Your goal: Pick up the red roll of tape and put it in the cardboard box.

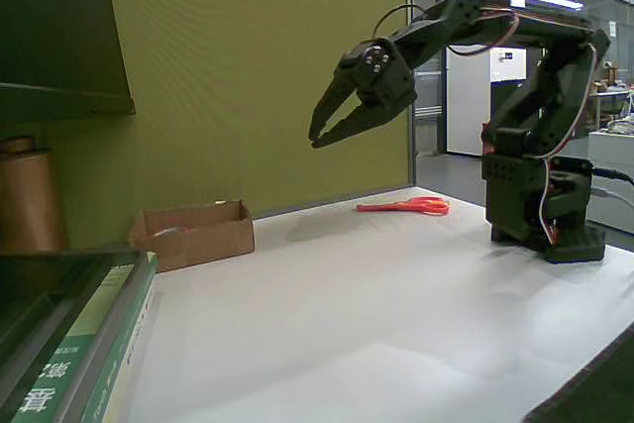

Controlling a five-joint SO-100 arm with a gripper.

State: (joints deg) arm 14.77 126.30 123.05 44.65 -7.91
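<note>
The cardboard box (213, 237) is a low brown tray standing at the back left of the white table, against the green wall. Just over its front rim, inside near the left end, a small pale and reddish curve shows, which looks like the red roll of tape (169, 232); most of it is hidden by the box wall. My black gripper (316, 139) hangs high in the air, to the right of and well above the box. Its fingers point down-left, slightly open, with nothing between them.
Red-orange-handled scissors (404, 206) lie on the table near the wall, left of the arm's base (545, 215). A tall brown paper roll (28, 200) stands at the far left behind stacked books (89, 354). A dark shelf (59, 37) overhangs the upper left.
</note>
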